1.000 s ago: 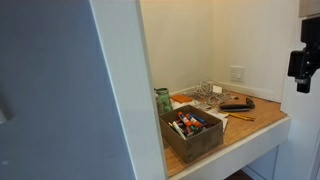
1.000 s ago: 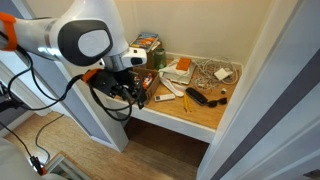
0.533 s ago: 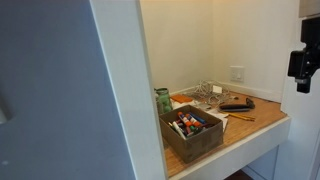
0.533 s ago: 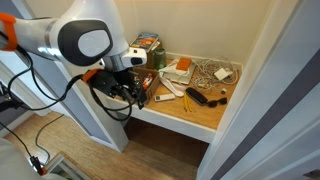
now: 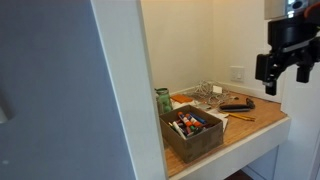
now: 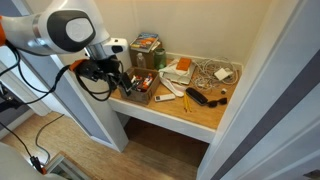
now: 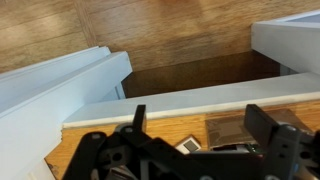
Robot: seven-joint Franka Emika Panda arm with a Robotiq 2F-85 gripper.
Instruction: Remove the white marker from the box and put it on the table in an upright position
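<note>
The brown open-topped box (image 5: 196,135) stands at the front of the wooden table (image 5: 262,118), with several red, orange and dark markers in it. It also shows in an exterior view (image 6: 141,86). The white marker can be told apart among them at this size. My gripper (image 5: 284,68) hangs in the air in front of the table, well apart from the box, and is open and empty. In another exterior view the gripper (image 6: 122,82) sits by the box's outer side. The wrist view shows both fingers (image 7: 200,125) spread wide over the table's white front edge (image 7: 180,100).
A green can (image 5: 162,100), a tangle of white cables (image 5: 206,93) and a dark object (image 5: 237,103) lie behind the box. A flat orange object (image 6: 185,102) lies loose on the table. White walls enclose the alcove on three sides. A white post (image 5: 125,80) stands at the near corner.
The arm has swung. My gripper has moved further into frame in one exterior view, and a little up and to the left in the other. Nothing on the table has moved.
</note>
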